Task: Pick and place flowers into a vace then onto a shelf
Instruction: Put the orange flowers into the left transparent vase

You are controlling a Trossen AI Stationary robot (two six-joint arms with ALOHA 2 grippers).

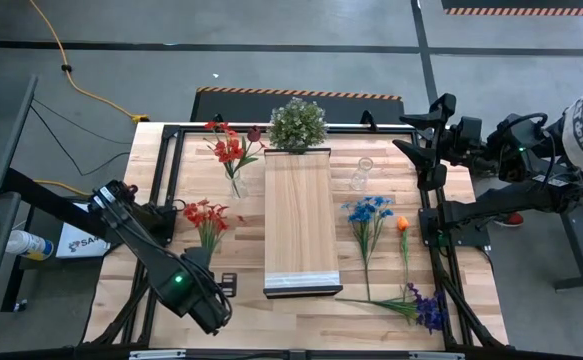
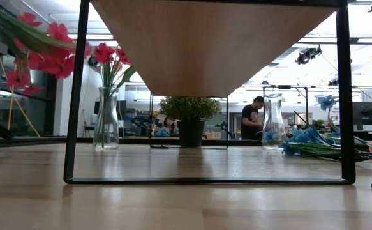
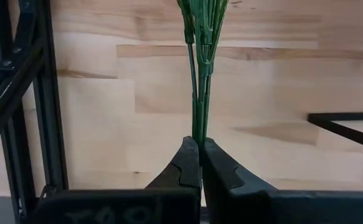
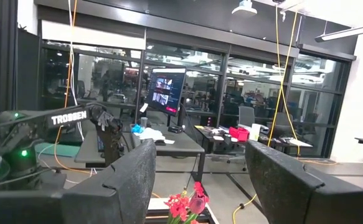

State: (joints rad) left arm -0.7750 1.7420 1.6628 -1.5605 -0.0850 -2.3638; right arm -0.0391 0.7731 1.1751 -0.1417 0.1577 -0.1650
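My left gripper (image 3: 198, 163) is pinched tight on the thin green stems of a red flower bunch (image 1: 205, 214), with almost no gap between the fingers (image 3: 184, 167). The stems run straight out ahead of the fingertips, blooms at the far end. From above, the bunch looks to be off the table (image 1: 121, 290), though I cannot tell how high.

The vase with red flowers (image 1: 233, 150) sits farther ahead of this gripper, beyond the blooms, near the far corner of the shelf (image 1: 297, 215). A second, clear vase (image 1: 361, 174) stands across the shelf from me, empty as far as I can see.

My right gripper (image 4: 200, 180) is parked high off the far right side of the table, fingers partly open and holding nothing.

Loose blue flowers (image 1: 368, 215), an orange flower (image 1: 403, 225) and a purple flower (image 1: 429, 308) lie on the right of the shelf, near that idle arm.

To do this step well, I judge I should raise the bunch and tip the wrist so the stem ends point down before moving over a vase mouth. I would travel slowly, since the long stems will likely sway. I should line the stem tips over the opening, lower until they are well inside, and only then let go.
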